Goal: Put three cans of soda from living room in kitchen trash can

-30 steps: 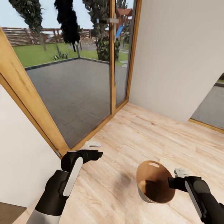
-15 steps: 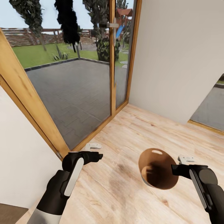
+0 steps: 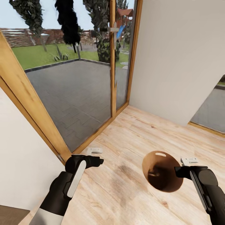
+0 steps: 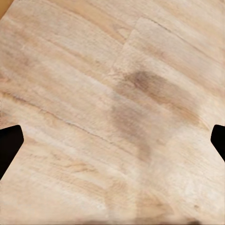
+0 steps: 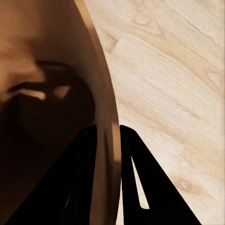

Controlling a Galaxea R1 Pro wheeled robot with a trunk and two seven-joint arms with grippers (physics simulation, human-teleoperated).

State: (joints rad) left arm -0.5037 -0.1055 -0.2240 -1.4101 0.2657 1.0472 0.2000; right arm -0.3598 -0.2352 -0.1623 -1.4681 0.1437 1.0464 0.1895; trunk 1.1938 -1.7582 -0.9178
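Place: a room with a wood floor, a pale wall and a big glass door is seen. A paved yard and grass are seen through the glass. No sofa, oven or fridge can be seen here.

Bin: it is held up off the floor at the robot's right side. Its brown inside is turned toward the head camera, and the oval handle hole is seen near the far rim.

Right gripper: it is closed on the bin's rim. In the right wrist view one finger is seen inside the wall and one outside, with the thin wall pinched between them.

Left gripper: it is held out over the bare floor, near the door frame. In the left wrist view the two dark fingertips are seen far apart at the edges, so it is open, and nothing is held in it.

Cans: a dark shape is seen low inside the bin, but it cannot be told if it is a can or just shadow.

Done so far: the bin has been picked up, it seems.

Left to do: it is judged that the cans are yet to be found and put in, and the bin is yet to be set down in the kitchen.
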